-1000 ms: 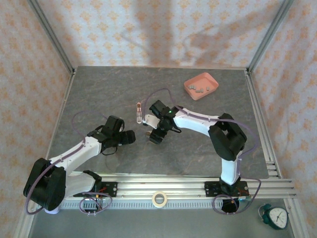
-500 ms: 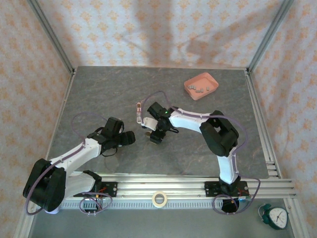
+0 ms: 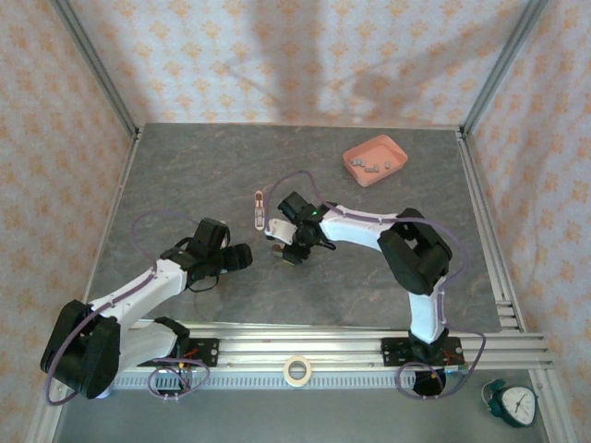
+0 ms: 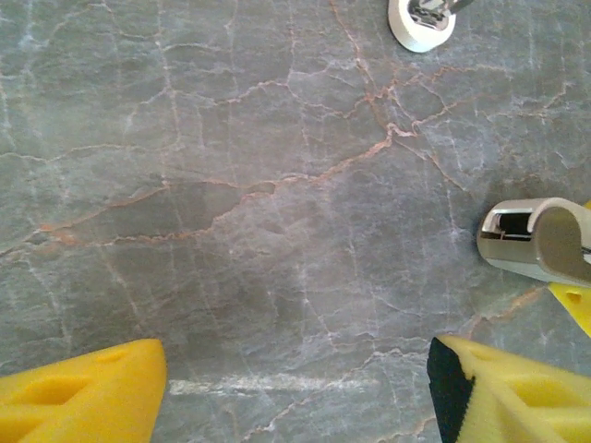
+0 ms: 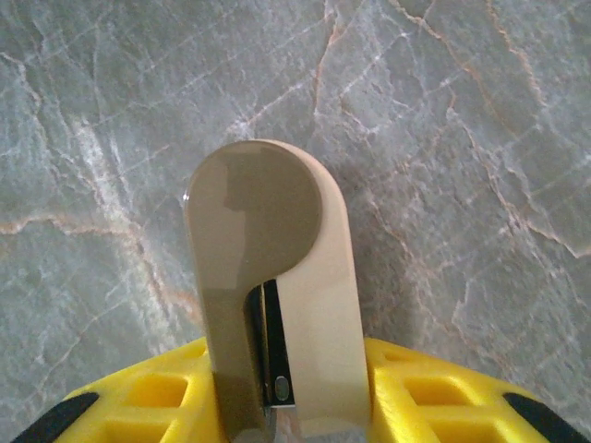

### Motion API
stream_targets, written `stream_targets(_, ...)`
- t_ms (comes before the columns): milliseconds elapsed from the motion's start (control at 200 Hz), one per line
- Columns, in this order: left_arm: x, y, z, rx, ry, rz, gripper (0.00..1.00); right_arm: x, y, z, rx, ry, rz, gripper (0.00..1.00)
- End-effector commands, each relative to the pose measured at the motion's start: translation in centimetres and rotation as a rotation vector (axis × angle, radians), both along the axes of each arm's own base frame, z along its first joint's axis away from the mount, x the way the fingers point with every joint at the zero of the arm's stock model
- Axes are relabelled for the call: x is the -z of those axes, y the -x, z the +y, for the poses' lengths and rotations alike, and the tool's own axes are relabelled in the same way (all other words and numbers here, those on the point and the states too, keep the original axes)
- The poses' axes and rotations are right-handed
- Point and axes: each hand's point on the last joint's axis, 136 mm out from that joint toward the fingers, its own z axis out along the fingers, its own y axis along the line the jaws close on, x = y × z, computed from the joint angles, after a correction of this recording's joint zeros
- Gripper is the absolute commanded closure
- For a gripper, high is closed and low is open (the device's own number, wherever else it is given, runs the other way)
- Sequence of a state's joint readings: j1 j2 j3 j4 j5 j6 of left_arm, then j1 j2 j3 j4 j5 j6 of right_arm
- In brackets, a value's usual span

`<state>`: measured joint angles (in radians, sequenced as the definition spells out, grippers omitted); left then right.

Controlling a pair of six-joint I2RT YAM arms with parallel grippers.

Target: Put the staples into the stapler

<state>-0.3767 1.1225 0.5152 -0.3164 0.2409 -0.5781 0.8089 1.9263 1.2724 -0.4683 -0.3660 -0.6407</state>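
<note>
The stapler point(image 3: 273, 223) lies mid-table. My right gripper point(image 3: 287, 243) is over it. In the right wrist view the yellow fingers point(image 5: 434, 392) press both sides of the stapler's cream-white body point(image 5: 277, 277), whose metal channel shows inside. The staples point(image 3: 371, 168) lie as small grey blocks in the pink tray point(image 3: 355, 158) at the back right. My left gripper point(image 3: 242, 257) hovers open to the left of the stapler. Its yellow fingers point(image 4: 83, 392) stand wide over bare table, and the stapler's metal end point(image 4: 531, 242) shows at the right edge of the left wrist view.
A roll of tape point(image 3: 296, 370) sits on the rail by the arm bases, and a small clock point(image 3: 515, 403) lies at the near right corner. Patterned walls close in the grey marbled tabletop point(image 3: 185, 175).
My right gripper's jaws have closed from wide apart onto the stapler's white body. The left arm has hardly moved.
</note>
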Motion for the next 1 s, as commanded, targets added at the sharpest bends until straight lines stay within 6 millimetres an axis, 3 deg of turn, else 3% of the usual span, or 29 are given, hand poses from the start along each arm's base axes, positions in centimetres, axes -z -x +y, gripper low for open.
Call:
stream_targets(0, -0.6, -0.2, -0.6, 0.022, 0.044, -0.023, 0.25, -3.2, -1.2, 0.7, 0.033, -0.09, -0.108, 0.66)
stream_targets(611, -4.3, -0.7, -5.9, 0.188, 0.359, -0.181, 0.28, -9.2, -0.1, -1.6, 0.128, -0.325, -0.313, 0.74)
stream_targets(996, -7.7, -0.8, -8.1, 0.248, 0.533, -0.314, 0.27, -14.2, 0.2, -3.5, 0.214, -0.525, -0.469, 0.77)
